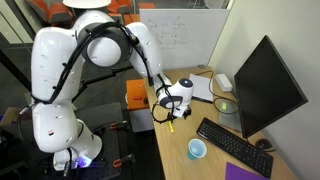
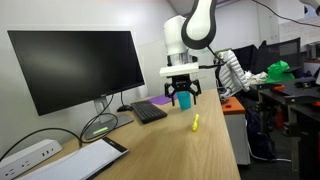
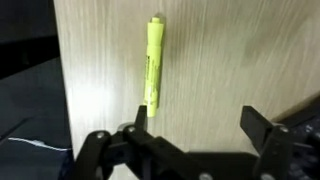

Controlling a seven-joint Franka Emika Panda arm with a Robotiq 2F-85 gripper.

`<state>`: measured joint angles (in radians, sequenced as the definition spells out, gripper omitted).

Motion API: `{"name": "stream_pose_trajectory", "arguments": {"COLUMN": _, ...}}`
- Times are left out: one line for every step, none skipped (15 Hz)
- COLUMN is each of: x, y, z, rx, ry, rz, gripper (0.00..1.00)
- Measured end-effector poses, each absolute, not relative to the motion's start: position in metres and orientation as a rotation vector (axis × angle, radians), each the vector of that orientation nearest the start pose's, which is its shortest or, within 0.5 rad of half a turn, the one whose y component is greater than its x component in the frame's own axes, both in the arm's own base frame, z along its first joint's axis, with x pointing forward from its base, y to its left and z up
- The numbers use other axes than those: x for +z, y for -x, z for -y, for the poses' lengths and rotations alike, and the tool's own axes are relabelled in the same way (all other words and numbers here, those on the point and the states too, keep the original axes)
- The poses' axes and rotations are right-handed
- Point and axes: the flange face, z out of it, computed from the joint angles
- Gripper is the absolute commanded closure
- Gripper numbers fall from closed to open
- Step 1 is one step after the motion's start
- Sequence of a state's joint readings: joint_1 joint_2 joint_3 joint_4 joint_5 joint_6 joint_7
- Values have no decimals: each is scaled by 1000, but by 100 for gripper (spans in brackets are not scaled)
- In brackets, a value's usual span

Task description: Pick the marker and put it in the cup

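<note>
The yellow marker [image 3: 152,68] lies flat on the wooden table. It also shows in both exterior views [image 1: 171,127] [image 2: 196,123]. My gripper [image 3: 197,118] is open and empty above the table. Its left finger is just over the marker's near end, and the marker lies mostly outside the jaws. In both exterior views the gripper [image 1: 178,108] [image 2: 182,99] hovers above the marker. The light-blue cup [image 1: 197,149] stands on the table nearer the front edge. In an exterior view the cup [image 2: 184,99] shows between the gripper's fingers.
A black monitor [image 1: 264,84] and black keyboard [image 1: 233,142] sit on the table. A greenish patch shows on the monitor base. A white power strip [image 2: 30,155] and a clipboard [image 2: 85,159] lie at one end. An orange box [image 1: 137,95] sits beside the table edge [image 3: 60,90].
</note>
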<state>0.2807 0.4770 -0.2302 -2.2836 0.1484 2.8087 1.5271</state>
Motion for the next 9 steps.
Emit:
{"name": "stream_pose_trajectory", "arguments": {"x": 150, "y": -532, "z": -15, "rx": -135, "ry": 2163, "rz": -2275, "gripper": 0}}
{"name": "stream_pose_trajectory", "arguments": {"x": 145, "y": -531, "z": -17, "rx": -135, "ry": 2142, "rz": -2308, "gripper": 0}}
{"name": "stream_pose_trajectory", "arguments": {"x": 141, "y": -530, "z": -19, "rx": -131, "ry": 2139, "rz": -2319, "gripper": 0}}
{"name": "stream_pose_trajectory", "arguments": {"x": 139, "y": -529, "z": -20, "rx": -130, "ry": 2139, "rz": -2324, "gripper": 0}}
{"name": "stream_pose_trajectory", "arguments": {"x": 139, "y": -530, "z": -20, "rx": -130, "ry": 2139, "rz": -2324, "gripper": 0}}
{"name": "stream_pose_trajectory", "arguments": {"x": 139, "y": -530, "z": -20, "rx": -131, "ry": 2139, "rz": -2323, "gripper": 0}}
{"name": "stream_pose_trajectory", "arguments": {"x": 139, "y": -531, "z": -20, "rx": -132, "ry": 2138, "rz": -2323, "gripper": 0}}
{"name": "stream_pose_trajectory", "arguments": {"x": 139, "y": -531, "z": -20, "rx": -132, "ry": 2138, "rz": -2323, "gripper": 0}}
{"name": "stream_pose_trajectory", "arguments": {"x": 139, "y": -531, "z": -20, "rx": -132, "ry": 2138, "rz": -2323, "gripper": 0}}
